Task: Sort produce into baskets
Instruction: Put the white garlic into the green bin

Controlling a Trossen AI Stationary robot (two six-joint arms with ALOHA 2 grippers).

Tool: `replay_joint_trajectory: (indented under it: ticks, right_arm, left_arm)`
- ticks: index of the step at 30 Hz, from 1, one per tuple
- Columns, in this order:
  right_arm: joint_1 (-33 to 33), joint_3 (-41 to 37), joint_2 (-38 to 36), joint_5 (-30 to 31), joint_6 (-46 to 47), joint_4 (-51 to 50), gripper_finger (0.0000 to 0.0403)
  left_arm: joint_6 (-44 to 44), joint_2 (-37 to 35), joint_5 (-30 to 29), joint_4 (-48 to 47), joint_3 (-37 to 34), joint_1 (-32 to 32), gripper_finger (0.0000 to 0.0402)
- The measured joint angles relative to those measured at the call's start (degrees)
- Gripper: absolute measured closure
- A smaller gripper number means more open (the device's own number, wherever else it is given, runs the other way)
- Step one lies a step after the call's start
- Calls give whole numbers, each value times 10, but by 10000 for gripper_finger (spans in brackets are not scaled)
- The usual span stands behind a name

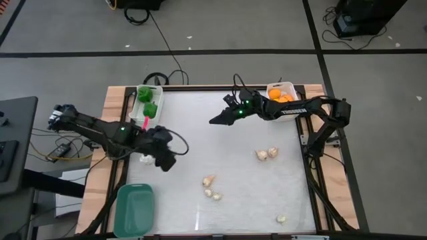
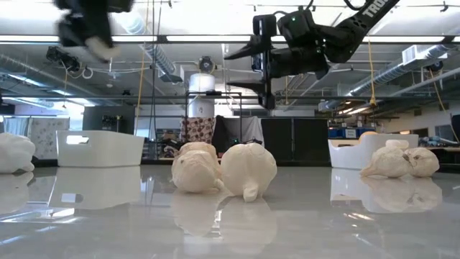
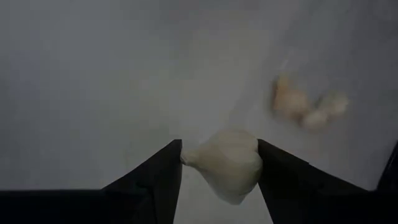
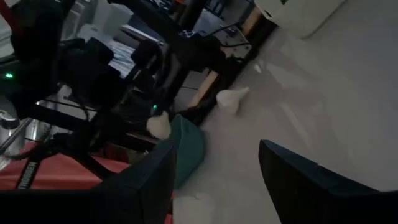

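Low view: two garlic pieces (image 2: pixel 223 171) lie closest on the table (image 2: pixel 230 223), touching each other; one (image 2: pixel 14 152) sits at the left and a pair (image 2: pixel 402 162) at the right, farther back. White bins (image 2: pixel 100 148) stand behind them.

High view, near edge to far edge:
- One garlic (image 1: pixel 281 218) lies near the near right corner.
- The teal bin (image 1: pixel 133 209) sits at the near left corner.
- A group of garlic (image 1: pixel 211 188) lies centre, near the near edge.
- A garlic pair (image 1: pixel 267 154) lies right of centre.
- The left gripper (image 1: pixel 165 157) hangs above the left part of the table, between the teal bin and the far left bin. In the left wrist view its fingers (image 3: pixel 152 180) are closed on a garlic bulb (image 3: pixel 227 163), one finger on each side, raised off the surface.
- A loose garlic (image 1: pixel 145 159) lies at the left edge, just beside that gripper.
- The right gripper (image 1: pixel 217 120) hangs above the far centre. In the right wrist view its fingers (image 4: pixel 152 171) stand parted with nothing between them.
- The far left bin (image 1: pixel 142 111) holds green peppers (image 1: pixel 148 101).
- The far right bin (image 1: pixel 291 88) holds orange fruit (image 1: pixel 279 97).
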Motion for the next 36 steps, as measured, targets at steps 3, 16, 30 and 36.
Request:
replay_joint_trajectory:
  ticks: [3, 16, 30, 36]
  right_arm:
    - [1, 0, 0, -2, -9, -23, 165]
    - [1, 0, 0, -11, -38, -52, 166]
    - [0, 0, 0, -26, -34, -53, 166]
    - [5, 0, 0, -26, -32, -54, 166]
  left_arm:
    - [-58, -17, 20, -45, 0, -25, 204]
    - [-225, -25, 40, -75, 0, -151, 204]
    - [-354, -22, 46, -74, 0, -270, 204]
    - [-363, -1, 95, -14, 0, -309, 204]
